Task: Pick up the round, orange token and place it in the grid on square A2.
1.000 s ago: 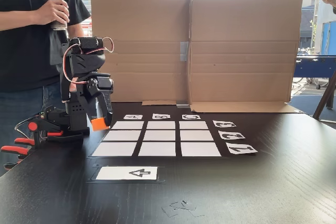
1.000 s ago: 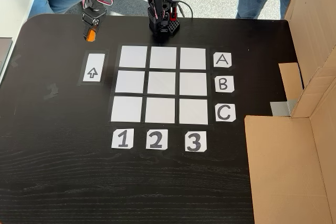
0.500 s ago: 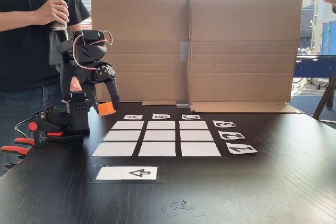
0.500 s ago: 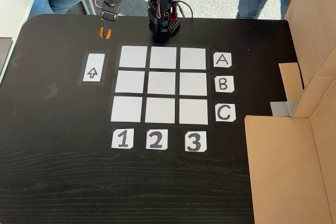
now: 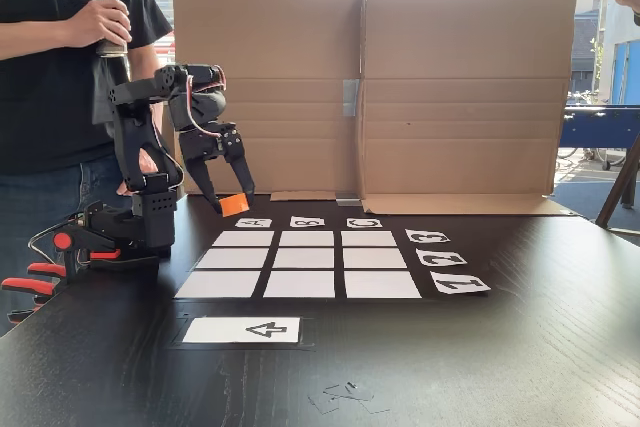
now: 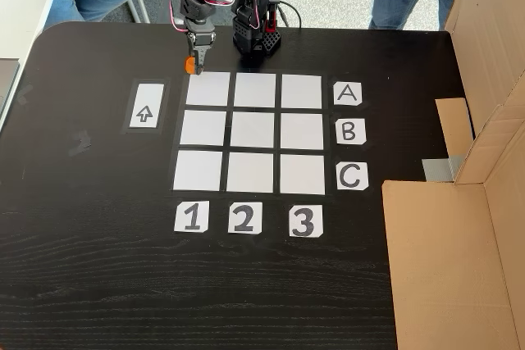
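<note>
While the arm (image 5: 150, 147) reaches out from its base (image 6: 256, 38) at the table's (image 6: 98, 284) edge, the claw (image 5: 233, 203) is clenched on the token (image 5: 234, 204), which hangs clear of the tabletop. Seen from the high fixed view, the token (image 6: 190, 64) sits between the fingertips just off the corner of the grid (image 6: 254, 133), beside the cell nearest label A's row and label 1's column. Square A2 (image 6: 255, 90), the middle cell of the row in line with label A (image 6: 348, 93), is bare. An arrow card (image 6: 145, 105) lies on the table to the left of the grid in that view. A folded cardboard screen (image 5: 370, 87) stands behind the grid in the low fixed view, and a person (image 5: 50, 67) stands behind the arm.
</note>
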Robot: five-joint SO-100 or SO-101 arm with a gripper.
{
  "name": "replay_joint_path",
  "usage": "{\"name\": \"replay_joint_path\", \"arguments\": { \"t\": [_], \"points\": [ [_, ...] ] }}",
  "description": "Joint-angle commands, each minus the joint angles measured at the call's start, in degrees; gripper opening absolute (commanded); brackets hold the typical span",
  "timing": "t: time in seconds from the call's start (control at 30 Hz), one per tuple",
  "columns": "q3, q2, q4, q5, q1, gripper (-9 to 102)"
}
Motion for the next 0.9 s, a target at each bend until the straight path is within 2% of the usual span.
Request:
{"name": "replay_joint_path", "arguments": {
  "t": [0.0, 0.3, 0.87],
  "points": [
    [2.3, 4.3, 0.3, -0.3, -6.1, -1],
    [12.9, 11.5, 0.3, -0.8, -21.2, -1],
    [29.0, 13.1, -2.9, -9.5, -26.1, -1]
  ]
}}
